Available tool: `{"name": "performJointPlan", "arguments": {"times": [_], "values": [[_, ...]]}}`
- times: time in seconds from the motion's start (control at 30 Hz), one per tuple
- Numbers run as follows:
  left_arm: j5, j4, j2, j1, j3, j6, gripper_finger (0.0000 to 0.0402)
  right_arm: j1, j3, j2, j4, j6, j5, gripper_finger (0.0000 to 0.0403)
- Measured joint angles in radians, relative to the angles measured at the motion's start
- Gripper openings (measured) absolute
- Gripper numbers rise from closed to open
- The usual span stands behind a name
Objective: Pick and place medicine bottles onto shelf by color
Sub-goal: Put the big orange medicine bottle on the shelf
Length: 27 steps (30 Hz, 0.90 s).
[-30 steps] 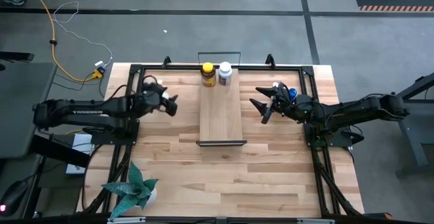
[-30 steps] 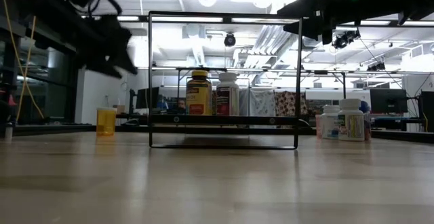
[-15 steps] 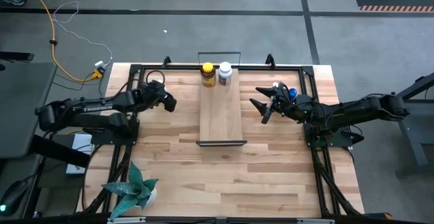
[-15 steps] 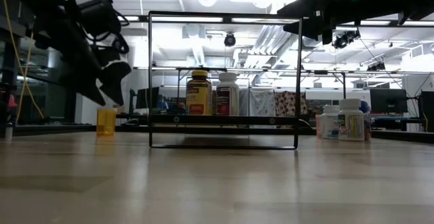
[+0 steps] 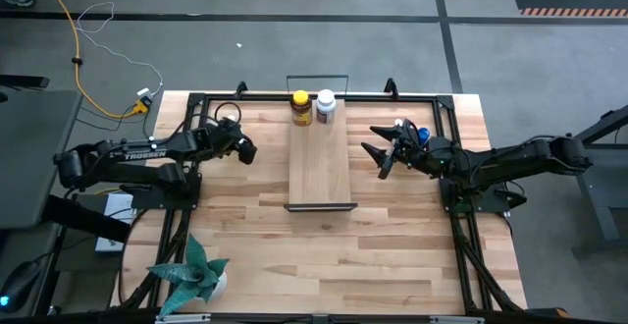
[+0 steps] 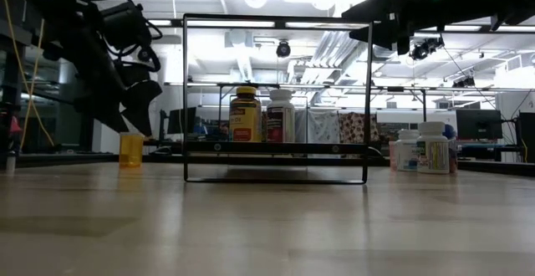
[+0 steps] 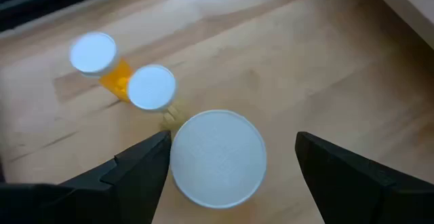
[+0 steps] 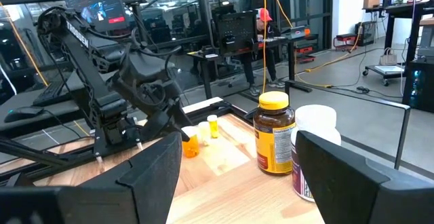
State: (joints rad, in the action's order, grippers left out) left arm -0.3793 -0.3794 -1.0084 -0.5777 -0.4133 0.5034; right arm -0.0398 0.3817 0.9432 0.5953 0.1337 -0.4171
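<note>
My left gripper (image 7: 230, 139) hangs open, pointing steeply down, at the table's far left (image 5: 245, 150). A big round white bottle cap (image 7: 218, 157) shows between and below its fingers, apart from them as far as I can see. Two tiny orange bottles with white caps (image 7: 93, 53) (image 7: 151, 87) stand just beyond it. The shelf (image 5: 320, 162) lies mid-table; an amber bottle with a yellow cap (image 5: 301, 107) and a white bottle (image 5: 326, 106) stand on its far end. My right gripper (image 5: 378, 152) waits open and level, right of the shelf.
White bottles (image 6: 432, 148) and a blue-capped one (image 5: 423, 135) stand at the table's far right, beside my right arm. A black wire frame (image 6: 276, 17) rises over the shelf's far end. A potted plant (image 5: 196, 275) sits at the near left corner.
My left gripper has come down toward the bottles at the far left and tipped more steeply downward, staying open. The bottles and my right arm have kept still.
</note>
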Motion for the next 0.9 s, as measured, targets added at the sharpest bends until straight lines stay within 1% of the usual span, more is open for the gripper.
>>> {"name": "performJointPlan", "arguments": {"times": [0.13, 0.53, 0.9], "values": [[0.032, -0.017, 0.000, 0.001, 0.000, -0.001, 0.0305, 0.000, 0.000, 0.000, 0.000, 0.000, 0.000, 0.0279], [0.001, -0.020, 0.000, 0.000, 0.000, -0.016, 0.0303, 0.000, 0.000, 0.000, 0.000, 0.000, 0.000, 0.0279], [-0.002, -0.011, 0.000, 0.001, 0.000, -0.026, 0.0257, 0.000, 0.000, 0.000, 0.000, 0.000, 0.000, 0.0279]]}}
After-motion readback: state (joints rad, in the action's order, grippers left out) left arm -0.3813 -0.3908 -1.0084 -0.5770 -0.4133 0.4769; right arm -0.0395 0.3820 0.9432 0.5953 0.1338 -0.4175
